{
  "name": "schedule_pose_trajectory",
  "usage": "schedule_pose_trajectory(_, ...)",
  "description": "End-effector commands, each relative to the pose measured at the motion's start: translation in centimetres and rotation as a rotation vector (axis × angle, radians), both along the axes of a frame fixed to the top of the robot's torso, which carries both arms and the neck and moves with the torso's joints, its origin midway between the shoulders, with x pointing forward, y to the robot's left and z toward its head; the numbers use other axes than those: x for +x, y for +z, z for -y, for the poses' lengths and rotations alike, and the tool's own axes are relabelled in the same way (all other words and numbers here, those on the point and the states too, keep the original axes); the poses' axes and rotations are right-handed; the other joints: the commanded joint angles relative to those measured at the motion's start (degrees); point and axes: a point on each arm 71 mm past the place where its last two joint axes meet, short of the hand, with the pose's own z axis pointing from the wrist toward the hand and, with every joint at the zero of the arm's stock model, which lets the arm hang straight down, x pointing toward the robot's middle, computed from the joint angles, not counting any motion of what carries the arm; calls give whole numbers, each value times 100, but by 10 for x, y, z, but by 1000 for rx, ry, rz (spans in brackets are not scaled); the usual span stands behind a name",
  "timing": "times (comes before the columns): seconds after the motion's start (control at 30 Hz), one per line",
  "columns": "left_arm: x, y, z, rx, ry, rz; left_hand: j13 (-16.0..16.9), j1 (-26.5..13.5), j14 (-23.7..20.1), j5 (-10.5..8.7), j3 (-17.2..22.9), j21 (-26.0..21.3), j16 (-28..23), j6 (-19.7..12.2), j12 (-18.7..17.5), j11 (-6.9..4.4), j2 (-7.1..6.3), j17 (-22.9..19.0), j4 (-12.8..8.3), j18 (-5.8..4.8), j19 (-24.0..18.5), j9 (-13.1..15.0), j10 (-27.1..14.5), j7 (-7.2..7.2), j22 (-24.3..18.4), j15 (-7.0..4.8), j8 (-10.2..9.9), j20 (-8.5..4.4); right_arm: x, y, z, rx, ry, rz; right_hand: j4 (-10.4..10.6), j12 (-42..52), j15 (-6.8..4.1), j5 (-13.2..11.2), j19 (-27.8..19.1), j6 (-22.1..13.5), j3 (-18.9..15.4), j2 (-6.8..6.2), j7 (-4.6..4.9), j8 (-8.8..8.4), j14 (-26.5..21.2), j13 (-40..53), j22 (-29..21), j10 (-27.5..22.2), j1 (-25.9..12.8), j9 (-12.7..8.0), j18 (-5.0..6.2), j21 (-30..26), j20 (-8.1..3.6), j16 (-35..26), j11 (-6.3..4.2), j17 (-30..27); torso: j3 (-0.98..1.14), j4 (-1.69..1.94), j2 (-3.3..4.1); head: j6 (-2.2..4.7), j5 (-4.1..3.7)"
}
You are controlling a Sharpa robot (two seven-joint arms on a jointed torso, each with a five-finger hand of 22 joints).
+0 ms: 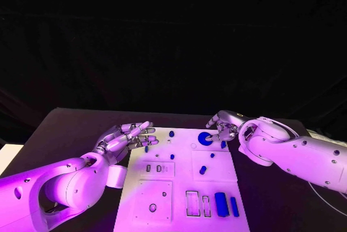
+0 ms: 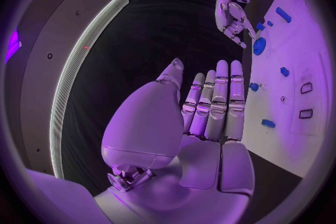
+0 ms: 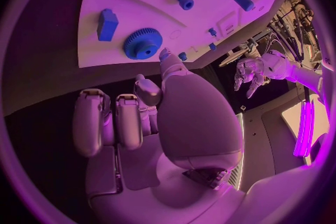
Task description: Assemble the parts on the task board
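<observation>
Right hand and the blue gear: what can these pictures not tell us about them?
- Head view: the right hand covers one edge of the blue gear, so contact cannot be told.
- Right wrist view: a fingertip ends beside the gear; touching or apart is unclear.
- Head view: small blue parts on the task board are too small to identify.

Blue toothed gear and blue parts lie on the white task board, black table.

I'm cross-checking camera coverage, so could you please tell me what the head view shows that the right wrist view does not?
Only the head view shows the two long blue bars at the task board's near end in full. Only the right wrist view shows the gear's teeth and the right hand's palm. Both show the gear, the board, the left hand and the right hand.
</observation>
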Motion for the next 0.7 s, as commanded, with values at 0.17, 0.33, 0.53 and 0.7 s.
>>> schedule_pose_trajectory(0.17,0,1,2,-15,-21,4,1,29,-15,-33,4,-27,-37,-6,-24,23,22,9,-38,64,10,-5,-9,29,-7,34,-25,41,1,-10,0,-76,-22,-54,85,313,35,44,5,56,16,30,36,44,389,353,51,93,113,15,-62,58,37,59,19,376,-9,10,1,-18,-19)
schedule_pose_trajectory(0.33,0,1,2,-15,-22,4,1,29,-15,-33,4,-27,-37,-6,-24,23,22,9,-38,64,10,-5,-9,29,-7,34,-25,41,2,-14,-1,-76,-23,-59,90,551,33,62,20,84,41,74,32,59,399,610,106,165,181,16,-72,90,35,104,17,445,-12,3,-1,-22,-19)
schedule_pose_trajectory(0.53,0,1,3,-15,-23,4,1,29,-15,-33,4,-27,-37,-6,-24,23,22,9,-38,64,10,-5,-9,29,-7,34,-25,41,4,-17,-5,-73,-18,-62,85,669,33,62,31,105,63,116,31,69,407,741,147,197,216,17,-79,113,36,136,16,494,-13,18,-4,-36,-13)
schedule_pose_trajectory(0.7,1,1,3,-15,-22,4,1,29,-15,-33,4,-27,-37,-6,-24,23,22,9,-38,64,10,-5,-9,29,-7,34,-25,41,4,-18,-6,-71,-18,-61,84,770,32,61,48,152,81,169,24,93,416,854,200,226,224,23,-88,142,35,170,12,546,-14,12,-3,-49,-2)
